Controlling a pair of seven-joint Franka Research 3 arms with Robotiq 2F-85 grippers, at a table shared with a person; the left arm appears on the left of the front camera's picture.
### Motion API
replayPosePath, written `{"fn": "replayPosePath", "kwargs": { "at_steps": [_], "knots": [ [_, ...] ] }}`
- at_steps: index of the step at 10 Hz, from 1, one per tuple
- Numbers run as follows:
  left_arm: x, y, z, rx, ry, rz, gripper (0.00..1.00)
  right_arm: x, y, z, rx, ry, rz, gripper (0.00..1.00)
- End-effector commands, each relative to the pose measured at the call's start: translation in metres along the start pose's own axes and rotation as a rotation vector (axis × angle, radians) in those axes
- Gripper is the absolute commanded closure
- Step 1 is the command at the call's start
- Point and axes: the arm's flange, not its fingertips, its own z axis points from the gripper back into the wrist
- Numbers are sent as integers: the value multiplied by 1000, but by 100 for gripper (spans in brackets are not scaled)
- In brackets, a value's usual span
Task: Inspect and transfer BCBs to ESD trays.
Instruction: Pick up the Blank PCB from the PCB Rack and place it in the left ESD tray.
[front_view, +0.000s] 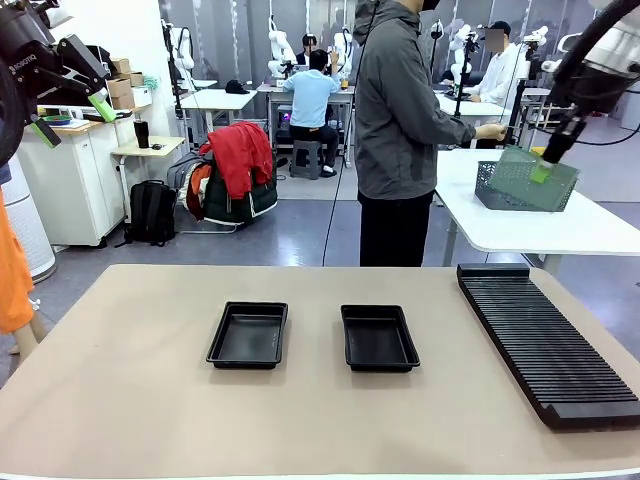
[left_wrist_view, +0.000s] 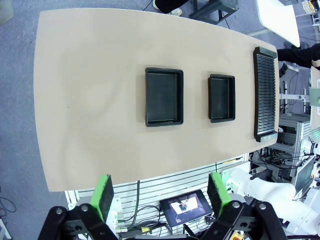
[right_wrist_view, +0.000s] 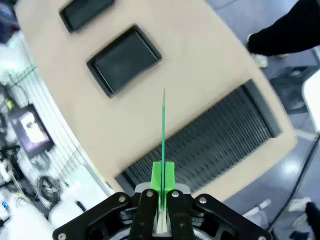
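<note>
High at the right, my right gripper (front_view: 547, 165) is shut on a green BCB (front_view: 528, 180), held up in the air above the table's far right. In the right wrist view the BCB (right_wrist_view: 163, 125) shows edge-on as a thin green line rising from the shut right gripper (right_wrist_view: 163, 182). Two black ESD trays (front_view: 248, 335) (front_view: 378, 338) lie side by side mid-table, both bare inside, and also show as ESD trays (left_wrist_view: 164, 96) (left_wrist_view: 221, 98) from above. My left gripper (front_view: 72, 118) hangs open at the upper left, high above the table; its green pads (left_wrist_view: 103, 192) stand wide apart.
A long black ribbed rack (front_view: 545, 335) lies along the table's right side. A person (front_view: 400, 130) stands at the far edge. Behind, a white table carries a grey mesh basket (front_view: 487, 190). The tan tabletop (front_view: 130, 380) is bare left of the trays.
</note>
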Motion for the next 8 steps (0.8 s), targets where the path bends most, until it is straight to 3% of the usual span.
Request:
{"fn": "replayPosePath", "kwargs": {
  "at_steps": [1, 8],
  "knots": [
    [0, 1, 0, -3, 0, 2, 0, 8, 21, -25, 79, -89, -169, 98],
    [0, 1, 0, -3, 0, 2, 0, 53, 84, -171, 392, -314, -591, 98]
  ]
}}
